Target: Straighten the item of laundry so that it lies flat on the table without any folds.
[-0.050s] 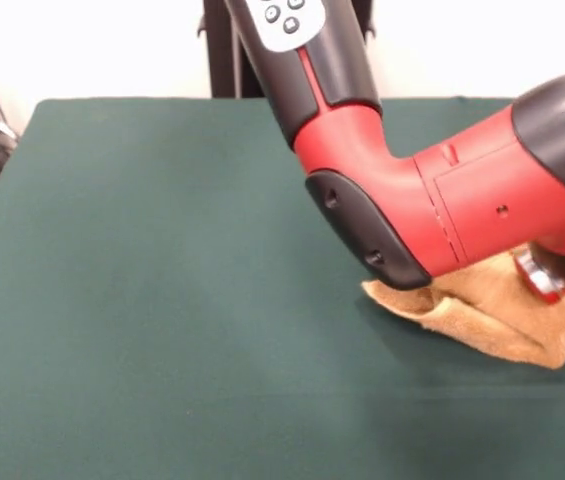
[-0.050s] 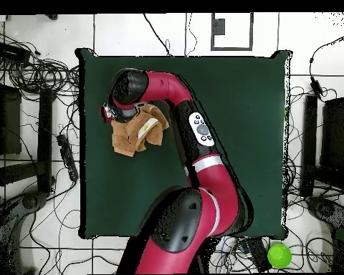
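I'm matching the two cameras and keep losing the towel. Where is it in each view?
Front view: the towel lies bunched at the lower right, partly hidden under the arm.
Overhead view: the towel sits upper left on the table, folded over itself.
Shared landmark: the arm's red wrist right above the towel.
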`<state>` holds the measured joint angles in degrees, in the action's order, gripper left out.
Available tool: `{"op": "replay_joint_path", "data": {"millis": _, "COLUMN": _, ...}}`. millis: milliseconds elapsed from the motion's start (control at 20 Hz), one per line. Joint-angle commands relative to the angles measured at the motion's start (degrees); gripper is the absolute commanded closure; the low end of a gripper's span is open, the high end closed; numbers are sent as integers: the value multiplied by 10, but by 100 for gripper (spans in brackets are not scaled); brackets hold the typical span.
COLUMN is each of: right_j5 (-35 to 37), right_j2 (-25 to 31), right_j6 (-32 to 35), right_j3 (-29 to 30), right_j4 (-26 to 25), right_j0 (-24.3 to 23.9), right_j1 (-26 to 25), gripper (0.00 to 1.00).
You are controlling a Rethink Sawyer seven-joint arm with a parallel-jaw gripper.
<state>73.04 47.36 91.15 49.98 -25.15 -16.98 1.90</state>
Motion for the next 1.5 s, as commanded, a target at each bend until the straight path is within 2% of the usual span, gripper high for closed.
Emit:
{"op": "replay_joint_path", "data": {"millis": 50, "right_j5": -106, "right_j2": 57, "right_j6": -186, "right_j3": 61, "right_j4": 13, "right_j0": -7, "right_j1": 8, "gripper": 0}}
{"op": "replay_joint_path", "data": {"millis": 400, "right_j5": -119, "right_j2": 52, "right_j6": -179, "right_j3": 108, "right_j4": -1, "right_j0": -25, "right_j1": 33, "gripper": 0}}
{"op": "replay_joint_path", "data": {"millis": 550, "right_j5": -133, "right_j2": 45, "right_j6": -156, "right_j3": 143, "right_j4": -13, "right_j0": -36, "right_j1": 56, "gripper": 0}}
{"op": "replay_joint_path", "data": {"millis": 950, "right_j5": -169, "right_j2": 28, "right_j6": -111, "right_j3": 192, "right_j4": -31, "right_j0": -47, "right_j1": 93, "gripper": 0}}
{"op": "replay_joint_path", "data": {"millis": 1250, "right_j5": -168, "right_j2": 22, "right_j6": -115, "right_j3": 178, "right_j4": -31, "right_j0": -42, "right_j1": 86, "gripper": 0}}
{"op": "replay_joint_path", "data": {"millis": 1500, "right_j5": -179, "right_j2": 18, "right_j6": -109, "right_j3": 192, "right_j4": -31, "right_j0": -44, "right_j1": 95, "gripper": 0}}
